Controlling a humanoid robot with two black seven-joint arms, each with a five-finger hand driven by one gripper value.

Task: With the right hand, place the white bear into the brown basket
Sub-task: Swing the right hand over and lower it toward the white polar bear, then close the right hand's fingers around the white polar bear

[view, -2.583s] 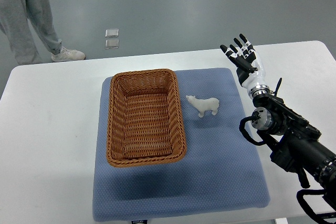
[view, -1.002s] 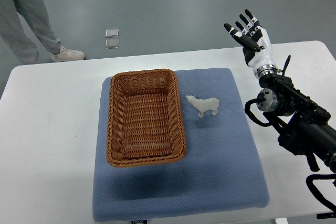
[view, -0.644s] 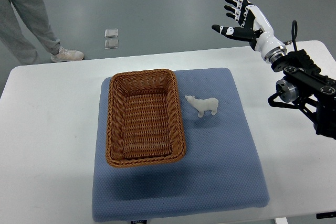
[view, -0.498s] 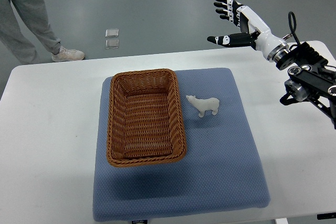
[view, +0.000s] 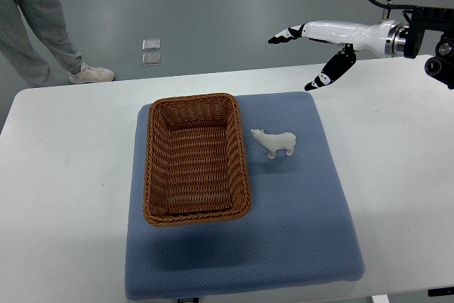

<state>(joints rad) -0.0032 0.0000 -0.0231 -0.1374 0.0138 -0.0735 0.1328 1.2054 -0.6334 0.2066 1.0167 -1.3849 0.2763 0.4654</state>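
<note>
Woven brown basket (view: 196, 159): we see it lying on the left half of a blue mat (view: 284, 232), its long side running away from us, with nothing inside.
White bear (view: 274, 142): we find it standing on the mat just to the right of the basket's upper right corner, apart from the rim, its head turned toward the basket.
Right hand (view: 323, 42): we see it reaching in from the upper right edge, held above the far edge of the table (view: 64, 175) and well away from the bear. Its fingers (view: 284, 35) are stretched out flat toward the left, the thumb hangs down toward the mat's far right corner, and it has hold of nothing.
Left arm: we see none of it.
Person (view: 35, 19): we see grey trouser legs and a white shoe on the floor beyond the table, at the upper left.
Floor: we note two small clear squares (view: 150, 52) lying beyond the table.
</note>
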